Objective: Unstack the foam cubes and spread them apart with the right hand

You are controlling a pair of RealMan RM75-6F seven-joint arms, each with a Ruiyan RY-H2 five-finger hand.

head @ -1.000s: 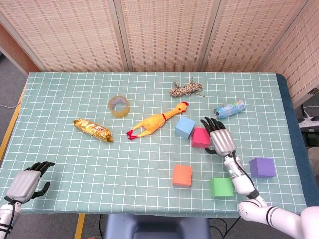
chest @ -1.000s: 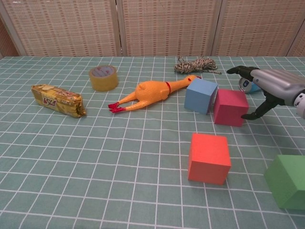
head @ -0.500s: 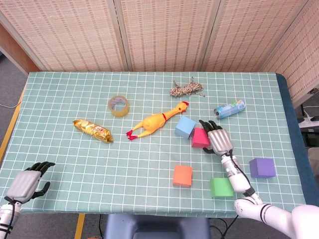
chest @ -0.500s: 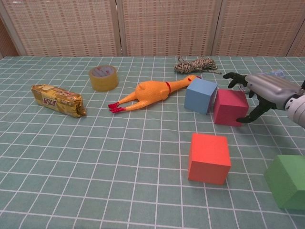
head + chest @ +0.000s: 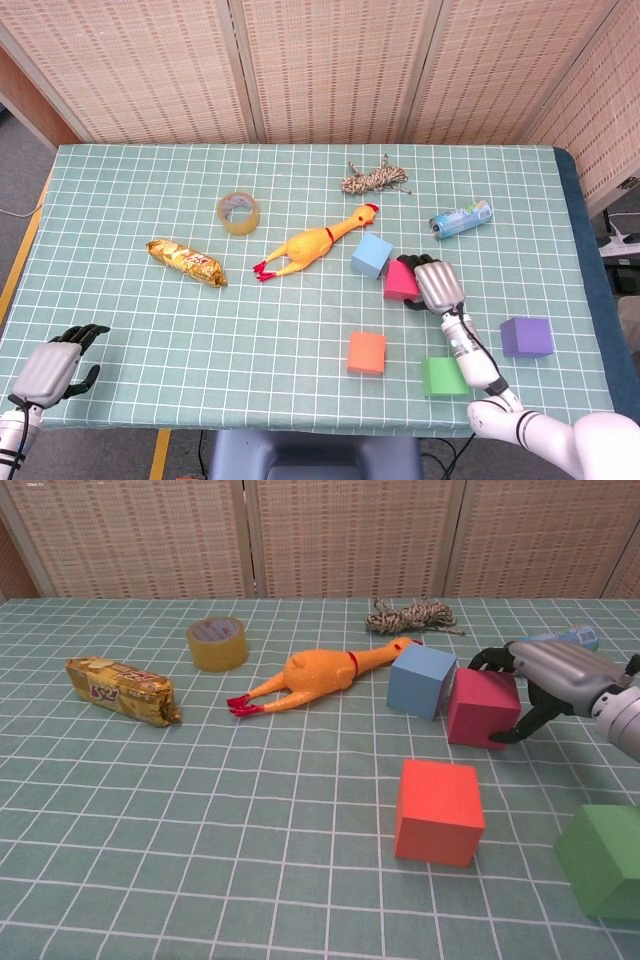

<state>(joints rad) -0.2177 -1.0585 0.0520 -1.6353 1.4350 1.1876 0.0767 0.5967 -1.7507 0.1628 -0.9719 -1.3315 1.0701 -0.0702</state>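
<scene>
Right hand (image 5: 545,675) is wrapping its fingers (image 5: 512,728) around the pink foam cube (image 5: 482,706), which is sitting on the table (image 5: 150,200) touching the blue cube (image 5: 420,680) near the right edge. Orange cube (image 5: 438,811), green cube (image 5: 603,860) and purple cube (image 5: 526,337) are lying apart toward the front. Writing on the snack packet (image 5: 120,690) is too small to read. Left hand (image 5: 52,365) is resting loosely curled and empty at the front left corner.

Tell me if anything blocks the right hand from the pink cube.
Nothing visible does. The right hand is already wrapped around the pink cube, with fingers over its top and right side. The blue cube sits against its far left side, away from the hand.
</scene>
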